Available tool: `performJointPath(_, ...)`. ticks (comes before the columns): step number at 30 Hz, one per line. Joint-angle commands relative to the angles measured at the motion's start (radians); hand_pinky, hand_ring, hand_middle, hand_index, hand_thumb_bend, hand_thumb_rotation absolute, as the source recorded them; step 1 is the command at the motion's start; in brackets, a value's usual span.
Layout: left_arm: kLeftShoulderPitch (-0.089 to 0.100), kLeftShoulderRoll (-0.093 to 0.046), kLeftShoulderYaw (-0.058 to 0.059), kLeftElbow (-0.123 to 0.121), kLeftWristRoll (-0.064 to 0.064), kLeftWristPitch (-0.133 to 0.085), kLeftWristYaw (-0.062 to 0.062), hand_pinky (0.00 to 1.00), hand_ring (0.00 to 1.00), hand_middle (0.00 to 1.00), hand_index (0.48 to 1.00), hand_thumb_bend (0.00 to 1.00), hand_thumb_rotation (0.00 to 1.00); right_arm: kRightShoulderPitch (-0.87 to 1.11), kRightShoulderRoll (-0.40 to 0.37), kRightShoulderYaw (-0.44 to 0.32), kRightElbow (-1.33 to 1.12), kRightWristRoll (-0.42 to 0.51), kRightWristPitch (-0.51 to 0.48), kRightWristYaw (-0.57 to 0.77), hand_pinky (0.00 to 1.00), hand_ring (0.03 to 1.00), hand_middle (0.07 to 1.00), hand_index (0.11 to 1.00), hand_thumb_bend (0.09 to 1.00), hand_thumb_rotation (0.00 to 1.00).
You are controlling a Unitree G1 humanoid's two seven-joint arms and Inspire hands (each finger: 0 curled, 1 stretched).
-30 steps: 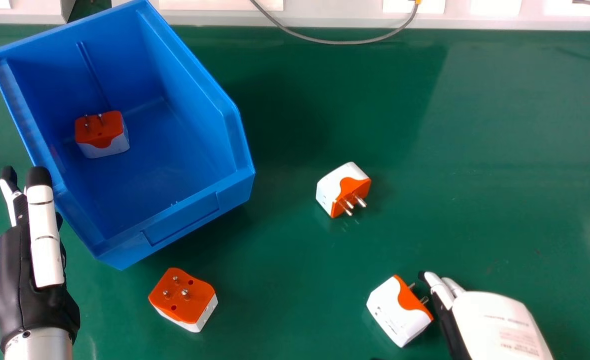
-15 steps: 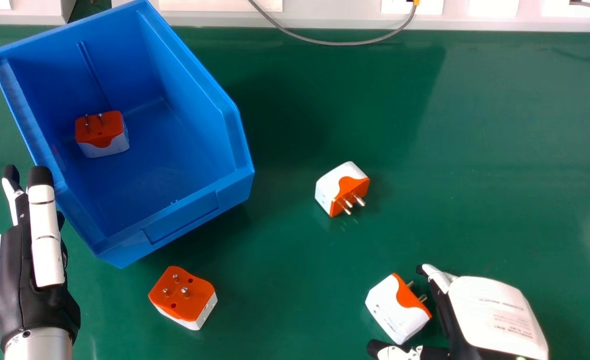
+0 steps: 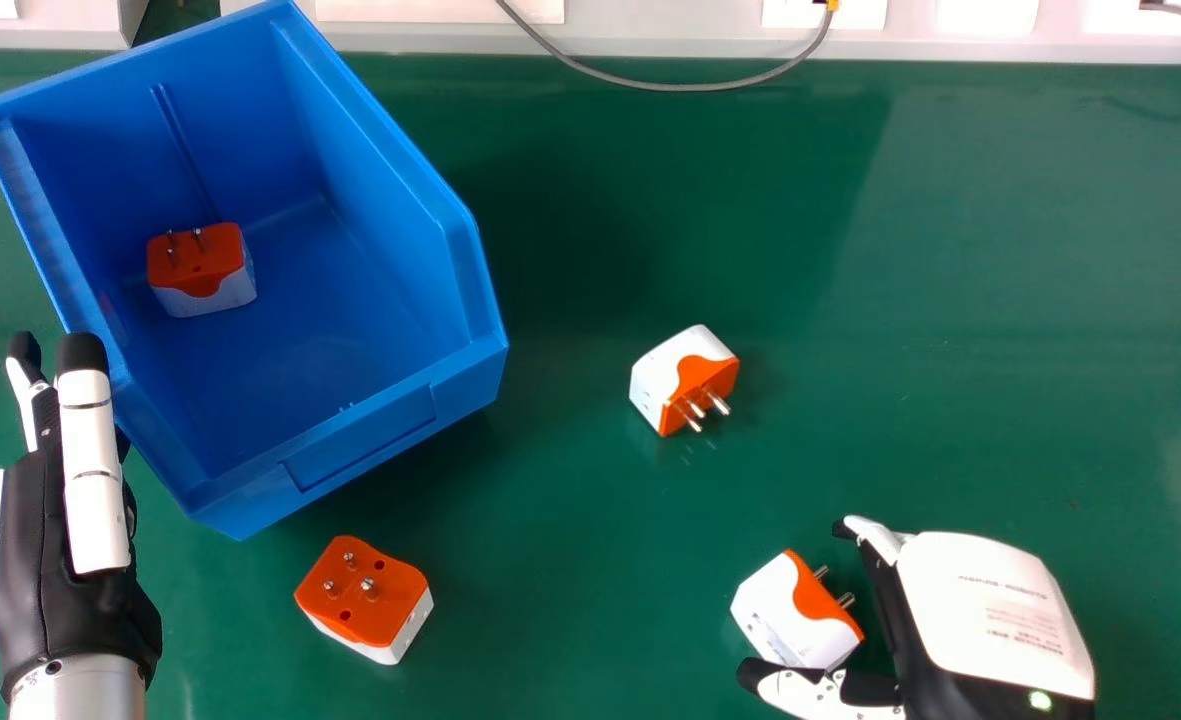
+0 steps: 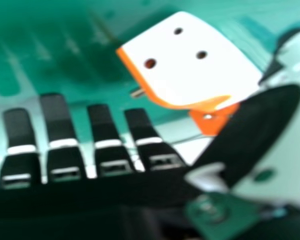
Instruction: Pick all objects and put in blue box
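Note:
The right hand (image 3: 990,610) is at the lower right of the head view, fingers extended, beside a white-orange adapter (image 3: 795,612) that lies between its fingers and thumb. In the right hand view this adapter (image 4: 190,60) stands past the fingertips of the open right hand (image 4: 107,135), close to the thumb. Another adapter (image 3: 685,380) lies mid-table, prongs toward the near right. A third (image 3: 364,598) sits prongs up in front of the blue box (image 3: 360,440). Inside the box is one more adapter (image 3: 200,268). Along the box's left side, the left hand (image 3: 55,540) rests with straight fingers.
Green table surface (image 3: 1000,300) stretches across the middle and right. A grey cable (image 3: 690,87) loops over the far table edge, in front of a pale ledge (image 3: 650,38).
My right hand has moved slightly away from the table's near edge, and its thumb has come into view on the near side of the adapter. The left hand has stayed in place.

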Motion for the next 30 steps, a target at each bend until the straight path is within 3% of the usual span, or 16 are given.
performJointPath(1,-0.01,0.013,0.008,-0.023,-0.001,0.0,0.003,1.0,1.0,1.0,1.0,0.58,1.0,-0.003,0.003,0.016,0.021,0.005,-0.003,0.009,0.69,0.759,0.814,0.833,0.558,0.67)
performJointPath(8,-0.018,0.013,0.009,-0.018,-0.002,0.006,0.005,1.0,1.0,1.0,1.0,0.58,1.0,-0.038,-0.001,0.03,0.056,-0.012,0.004,0.02,0.63,0.694,0.755,0.777,0.611,0.51)
performJointPath(14,-0.02,0.013,0.008,-0.025,-0.001,0.014,0.004,1.0,1.0,1.0,1.0,0.58,1.0,-0.052,-0.007,0.041,0.049,-0.035,0.005,0.01,0.44,0.488,0.59,0.666,0.609,0.39)
performJointPath(15,-0.019,0.012,0.008,-0.028,-0.001,0.016,0.005,1.0,1.0,1.0,1.0,0.58,1.0,-0.054,-0.007,0.039,0.054,-0.025,-0.004,-0.01,0.44,0.488,0.59,0.666,0.609,0.39)
performJointPath(18,-0.017,0.011,0.007,-0.033,-0.001,0.019,0.005,1.0,1.0,1.0,1.0,0.58,1.0,-0.063,-0.008,0.029,0.07,0.012,-0.026,-0.062,0.34,0.408,0.495,0.554,0.556,0.2)
performJointPath(22,-0.017,0.012,0.009,-0.033,-0.001,0.02,0.005,1.0,1.0,1.0,1.0,0.58,1.0,-0.072,-0.006,0.015,0.077,0.067,-0.034,-0.079,0.31,0.385,0.458,0.514,0.529,0.05)
performJointPath(30,-0.011,0.012,0.012,-0.044,-0.005,0.03,0.003,1.0,1.0,1.0,1.0,0.58,1.0,-0.071,-0.005,0.021,0.078,0.078,-0.002,-0.055,0.29,0.364,0.448,0.515,0.513,0.0)
